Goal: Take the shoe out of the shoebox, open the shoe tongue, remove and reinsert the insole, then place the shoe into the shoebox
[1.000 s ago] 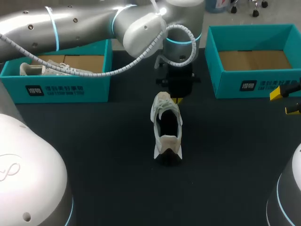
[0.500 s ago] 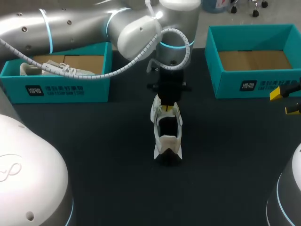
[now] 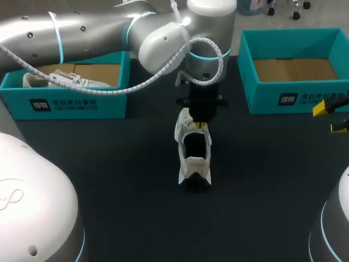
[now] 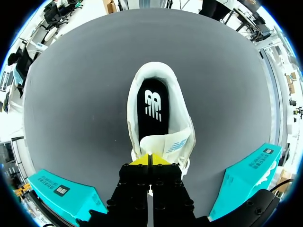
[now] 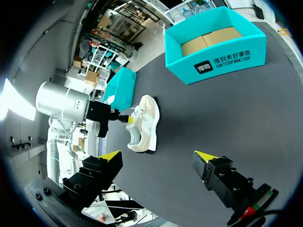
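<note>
**Left end effector [image 4: 150, 160] pinched shut at the tongue [image 4: 166, 143]!**

Your yellow tips are pressed together right at the tongue's edge, though you can't tell from here whether they've caught any fabric. In the last second you swung in from past the toe and dipped over the opening, and now you've eased back to the right. The shoe [image 3: 192, 147] stands upright mid-tabletop [image 3: 109, 185], its black insole [image 4: 152, 101] lying exposed inside. Tongue-opening looks to be in hand, with the insole pull next. Your right end effector [image 5: 158, 158] hangs spread wide, well apart, near the empty shoebox [image 3: 294, 98].
</note>
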Available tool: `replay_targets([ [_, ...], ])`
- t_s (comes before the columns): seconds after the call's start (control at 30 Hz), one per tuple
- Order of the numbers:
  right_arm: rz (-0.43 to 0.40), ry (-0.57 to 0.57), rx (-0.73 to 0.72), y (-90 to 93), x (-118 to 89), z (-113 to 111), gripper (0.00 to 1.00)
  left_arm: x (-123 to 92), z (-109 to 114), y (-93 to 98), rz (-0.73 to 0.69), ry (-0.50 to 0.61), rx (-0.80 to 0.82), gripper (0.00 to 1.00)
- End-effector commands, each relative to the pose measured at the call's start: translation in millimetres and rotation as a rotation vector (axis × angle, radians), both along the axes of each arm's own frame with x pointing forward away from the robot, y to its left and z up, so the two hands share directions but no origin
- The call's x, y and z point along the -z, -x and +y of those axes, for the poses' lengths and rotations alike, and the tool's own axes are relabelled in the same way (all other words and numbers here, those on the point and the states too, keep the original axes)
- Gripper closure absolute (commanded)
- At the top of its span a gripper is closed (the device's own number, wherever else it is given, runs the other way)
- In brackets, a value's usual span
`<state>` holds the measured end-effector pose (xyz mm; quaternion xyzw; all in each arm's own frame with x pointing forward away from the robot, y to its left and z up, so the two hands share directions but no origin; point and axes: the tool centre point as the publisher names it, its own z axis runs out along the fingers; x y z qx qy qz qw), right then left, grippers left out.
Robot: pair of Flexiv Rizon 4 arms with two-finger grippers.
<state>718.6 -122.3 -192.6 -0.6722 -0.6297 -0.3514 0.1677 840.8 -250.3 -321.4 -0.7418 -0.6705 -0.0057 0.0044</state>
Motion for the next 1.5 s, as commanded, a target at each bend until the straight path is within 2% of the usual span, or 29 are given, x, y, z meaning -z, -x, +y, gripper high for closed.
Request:
replay_targets([
  [0.03, 0.001, 0.003, 0.002, 0.3, 0, 1, 0.0, 8, -7, -1.7, 0.011, -0.025, 0.01, 1.0],
  [0.27, 0.001, 0.003, 0.002, 0.3, 0, 1, 0.0, 15, 3, 0.8, 0.05, -0.099, 0.052, 1.0],
  [0.37, 0.001, 0.003, 0.002, 0.3, 0, 1, 0.0, 17, 5, 0.8, 0.047, -0.099, 0.048, 1.0],
  [0.73, 0.001, 0.003, 0.002, 0.3, 0, 1, 0.0, 7, 8, -7.5, -0.011, -0.015, -0.072, 1.0],
  [1.1, 0.001, 0.003, 0.002, 0.3, 0, 1, 0.0, 25, 12, 8.0, 0.03, 0.011, -0.144, 1.0],
  [1.33, 0.001, 0.003, 0.002, 0.3, 0, 1, 0.0, 5, 22, 8.6, -0.011, 0.042, -0.184, 1.0],
  [1.5, 0.001, 0.003, 0.002, 0.3, 0, 1, 0.0, -1, 28, 8.0, -0.014, 0.04, -0.222, 1.0],
])
